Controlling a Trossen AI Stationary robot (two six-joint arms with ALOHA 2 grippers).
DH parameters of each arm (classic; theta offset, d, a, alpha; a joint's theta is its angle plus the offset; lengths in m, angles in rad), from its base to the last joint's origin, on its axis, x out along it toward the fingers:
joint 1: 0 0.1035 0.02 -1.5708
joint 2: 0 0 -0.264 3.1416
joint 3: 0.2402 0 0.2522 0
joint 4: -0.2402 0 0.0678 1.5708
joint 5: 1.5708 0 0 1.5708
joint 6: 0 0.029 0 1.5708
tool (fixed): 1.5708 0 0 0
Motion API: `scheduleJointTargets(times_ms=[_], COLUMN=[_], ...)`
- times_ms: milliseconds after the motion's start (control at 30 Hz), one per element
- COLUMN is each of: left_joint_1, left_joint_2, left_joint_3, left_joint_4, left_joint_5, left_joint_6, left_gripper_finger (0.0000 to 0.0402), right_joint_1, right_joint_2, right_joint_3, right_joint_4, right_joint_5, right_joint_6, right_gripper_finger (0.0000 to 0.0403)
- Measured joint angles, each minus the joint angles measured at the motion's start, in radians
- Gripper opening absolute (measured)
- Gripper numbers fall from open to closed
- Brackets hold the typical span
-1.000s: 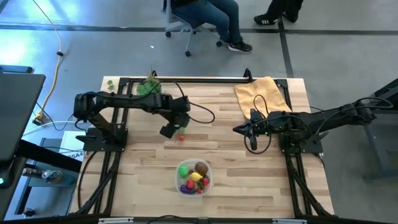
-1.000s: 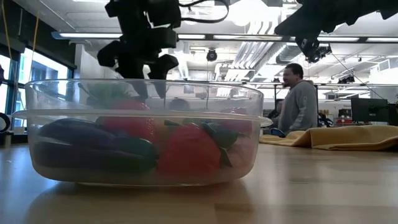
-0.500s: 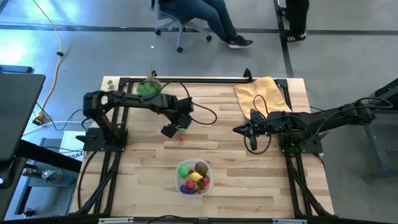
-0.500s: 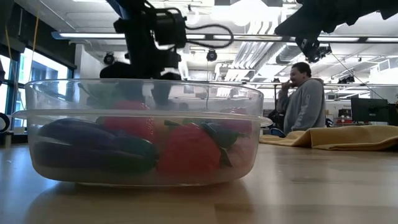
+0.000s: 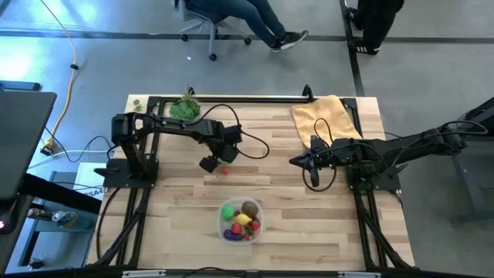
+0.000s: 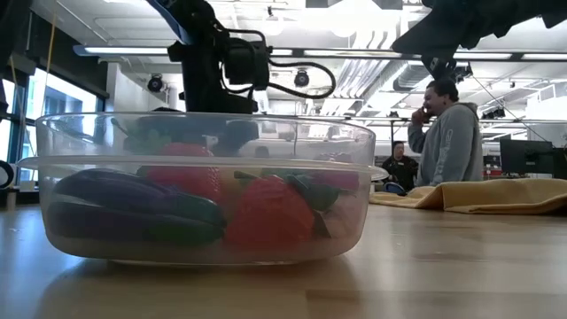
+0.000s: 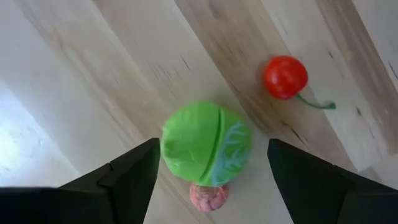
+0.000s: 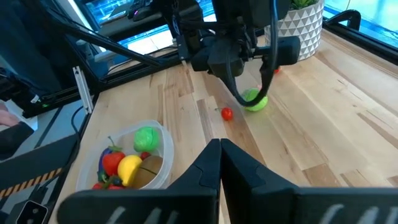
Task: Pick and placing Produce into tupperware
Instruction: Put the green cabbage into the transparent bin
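Produce still loose on the table: a green leafy ball (image 7: 206, 145), a small pink piece (image 7: 209, 197) touching it, and a red cherry (image 7: 285, 77) just beside them with its stem lying flat on the wood. All three sit near the left arm's side, well apart from the tub (image 5: 241, 219), which stands toward the front edge and already holds several pieces — eggplant, lemon, kiwi, strawberries.

Left gripper (image 7: 211, 186): fingers spread wide, one on either side of the green ball, which lies squarely between them and slightly ahead. Nothing is pinched yet. The ball is round, so no long axis governs the approach — in my judgement a straight descent and a squeeze would suffice.

Right gripper (image 8: 219, 163): fingers pressed together, empty, waiting over the table's right half, farther from the loose pieces.
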State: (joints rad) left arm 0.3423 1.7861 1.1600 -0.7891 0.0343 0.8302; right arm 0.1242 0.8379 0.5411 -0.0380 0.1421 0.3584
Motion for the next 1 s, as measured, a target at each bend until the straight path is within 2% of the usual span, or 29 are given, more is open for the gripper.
scheduleJointTargets(times_ms=[1000], left_joint_1=[0.005], left_joint_2=[-0.001], left_joint_3=[-0.095], left_joint_4=[0.113], left_joint_5=[0.026], left_joint_6=[-0.001], left_gripper_finger=[0.0287], right_joint_1=[0.0], right_joint_2=[0.0], right_joint_3=[0.0], right_joint_4=[-0.004], right_joint_5=[0.003], right_joint_6=[0.0], right_gripper_finger=[0.0])
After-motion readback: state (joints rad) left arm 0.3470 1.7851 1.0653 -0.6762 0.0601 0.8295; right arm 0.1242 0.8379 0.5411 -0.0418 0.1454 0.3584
